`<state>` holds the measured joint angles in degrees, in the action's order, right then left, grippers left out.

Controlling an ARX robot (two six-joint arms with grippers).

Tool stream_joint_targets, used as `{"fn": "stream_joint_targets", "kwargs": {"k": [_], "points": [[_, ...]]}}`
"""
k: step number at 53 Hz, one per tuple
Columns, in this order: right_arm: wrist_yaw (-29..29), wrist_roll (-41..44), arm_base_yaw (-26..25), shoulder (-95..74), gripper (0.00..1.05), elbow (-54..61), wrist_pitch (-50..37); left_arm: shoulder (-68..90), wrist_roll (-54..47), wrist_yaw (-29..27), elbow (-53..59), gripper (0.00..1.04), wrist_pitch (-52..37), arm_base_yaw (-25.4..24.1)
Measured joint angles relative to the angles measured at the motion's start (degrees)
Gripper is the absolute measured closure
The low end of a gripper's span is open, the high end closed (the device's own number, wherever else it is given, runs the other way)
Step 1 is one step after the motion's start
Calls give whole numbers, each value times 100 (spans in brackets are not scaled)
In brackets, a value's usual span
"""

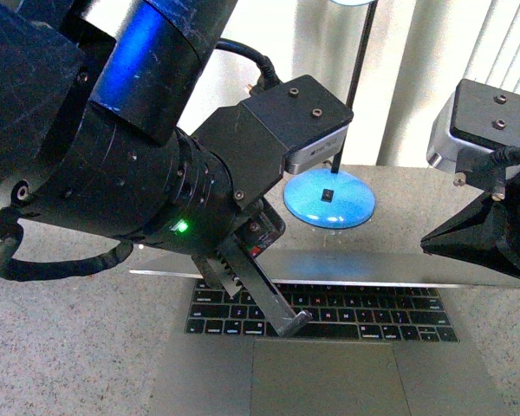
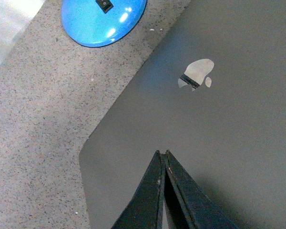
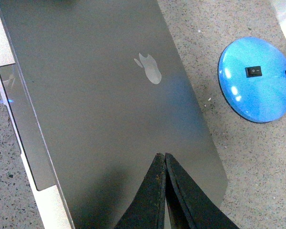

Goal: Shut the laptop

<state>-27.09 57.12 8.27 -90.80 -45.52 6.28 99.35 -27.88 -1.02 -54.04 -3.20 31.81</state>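
Note:
The silver-grey laptop (image 1: 329, 373) lies open on the speckled table, with its black keyboard (image 1: 347, 312) and large trackpad facing me. Its lid (image 1: 373, 267) shows nearly edge-on, tilted forward over the keys. My left gripper (image 1: 293, 322) is shut and hangs over the keyboard, in front of the lid. In the left wrist view its tips (image 2: 162, 152) lie over the lid's grey back (image 2: 219, 124), below the shiny apple logo (image 2: 196, 74). My right gripper (image 1: 426, 245) is shut at the lid's right part. Its tips (image 3: 162, 155) lie over the lid's back (image 3: 109, 109). I cannot tell whether either one touches.
A blue round lamp base (image 1: 329, 198) with a black switch and thin black pole stands on the table behind the laptop; it also shows in both wrist views (image 2: 102, 19) (image 3: 255, 81). Pale curtains hang behind. The left arm's bulk fills the upper left of the front view.

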Motion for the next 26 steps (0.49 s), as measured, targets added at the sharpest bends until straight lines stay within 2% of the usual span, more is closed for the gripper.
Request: {"fn": "stream_joint_targets", "kwargs": {"k": [26], "points": [[-2, 76, -68, -70, 102, 238, -155, 131, 214, 101, 151, 101, -275, 50]]}}
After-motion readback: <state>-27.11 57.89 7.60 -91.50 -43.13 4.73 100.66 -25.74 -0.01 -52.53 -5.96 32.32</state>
